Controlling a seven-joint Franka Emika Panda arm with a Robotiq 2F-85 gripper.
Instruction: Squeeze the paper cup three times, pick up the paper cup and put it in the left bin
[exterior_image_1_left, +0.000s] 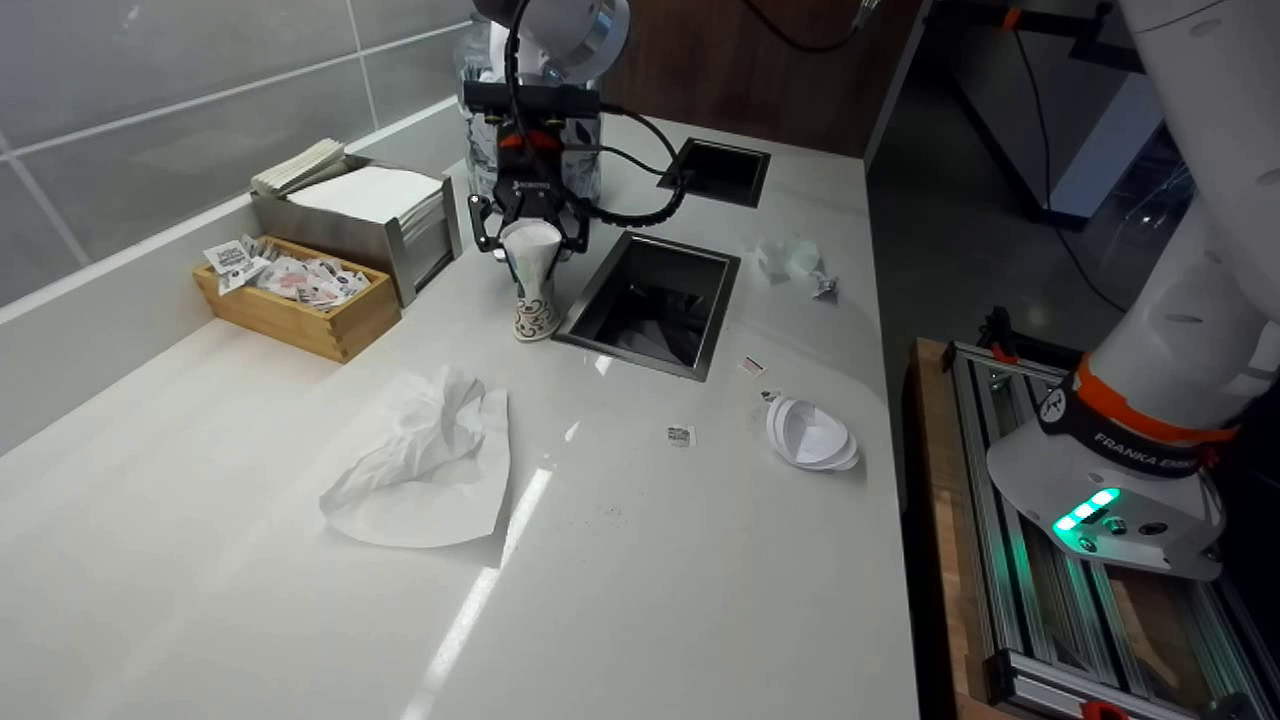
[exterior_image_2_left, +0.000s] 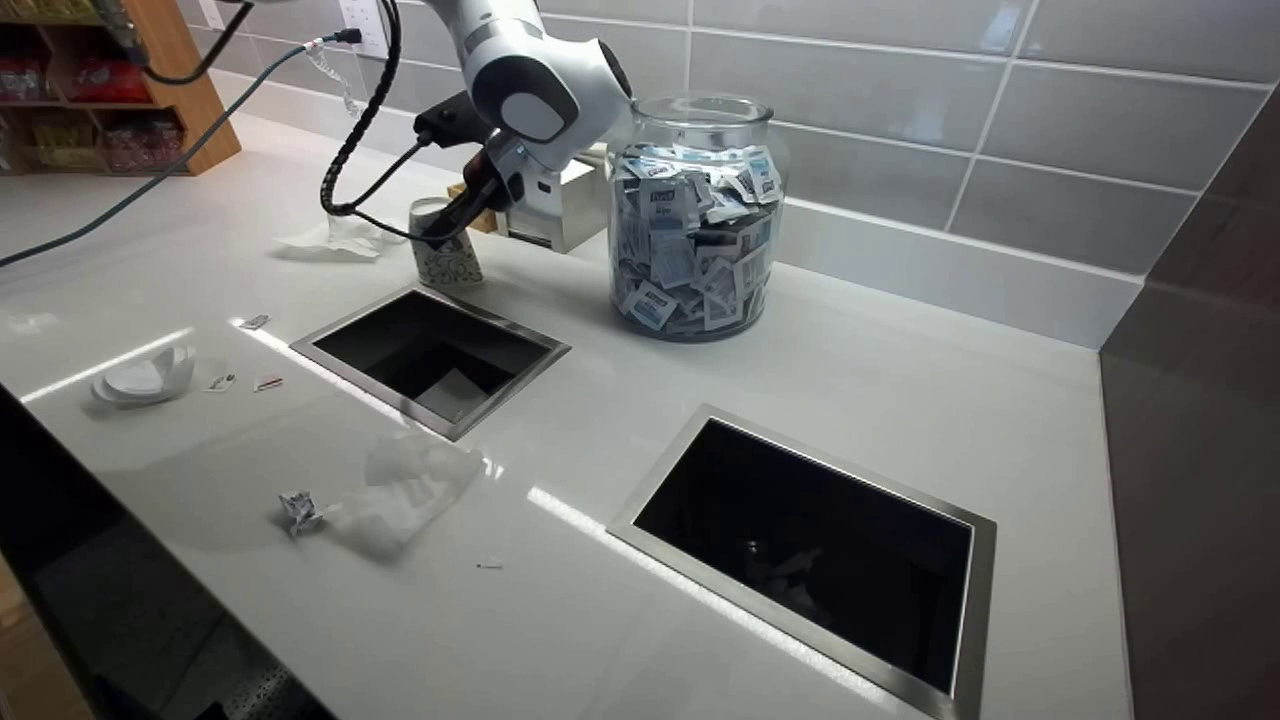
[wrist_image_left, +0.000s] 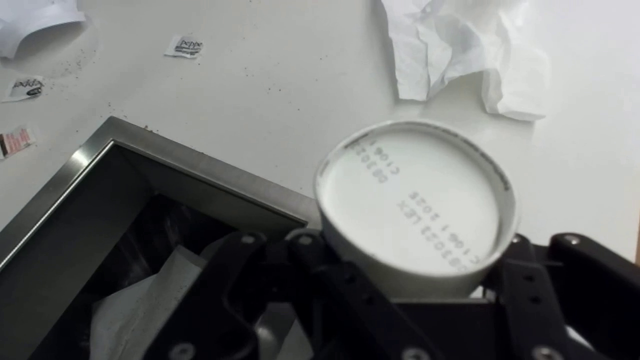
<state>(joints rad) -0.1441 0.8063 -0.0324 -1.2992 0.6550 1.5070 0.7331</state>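
The paper cup stands upside down on the counter, whitish with a grey swirl pattern. It also shows in an exterior view, slightly tilted. Its closed base faces up in the wrist view. My gripper is shut around the cup's sides, and the cup looks pinched in at the middle. In the wrist view my fingertips are hidden behind the cup. The left bin is a square opening with a steel rim right beside the cup, also in the wrist view. White paper lies inside it.
A second bin is farther along the counter. A large clear jar of sachets stands near the wall. A napkin holder, a wooden sachet box, a crumpled tissue and white paper pieces lie around.
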